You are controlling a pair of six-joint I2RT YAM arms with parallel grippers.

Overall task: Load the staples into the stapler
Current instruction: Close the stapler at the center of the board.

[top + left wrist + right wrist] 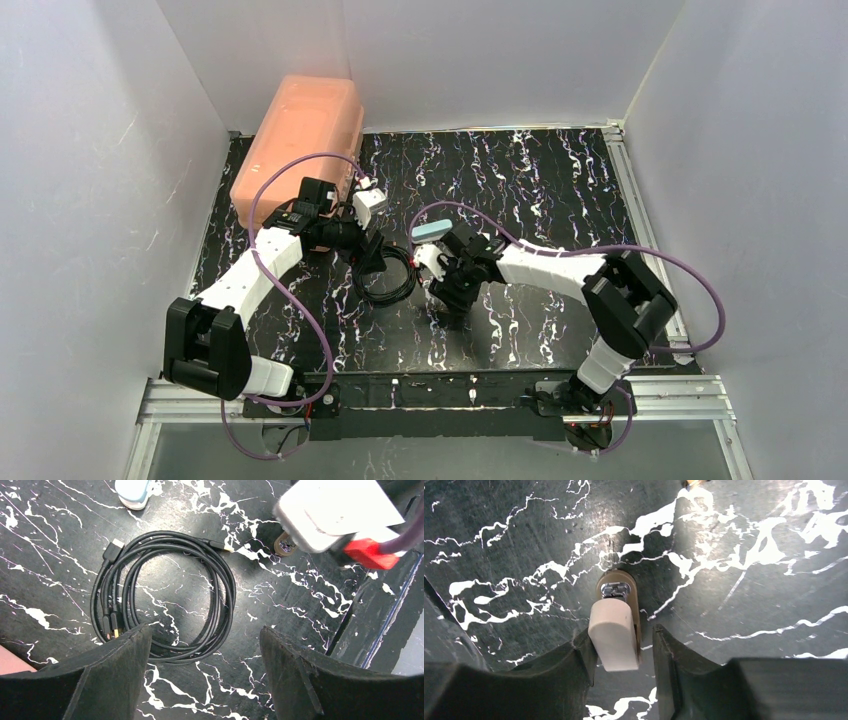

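The light-blue stapler [432,232] [132,492] lies on the black marbled table, apart from both grippers. My right gripper [445,295] [623,635] points down with its jaws partly closed round a small white block [613,635]. The left finger [584,652] touches the block, while a narrow gap remains at the right finger. A tan oval piece [635,597] [285,545] sits under the block, with a silvery metal bit [615,590] at its far end. Whether that is the staples I cannot tell. My left gripper [372,258] [205,630] hovers open and empty.
A coiled black cable [390,280] [165,595] lies under the left gripper, between the two arms. A pink translucent box [300,150] stands at the back left. White walls close three sides, and a metal rail [640,200] runs along the right edge.
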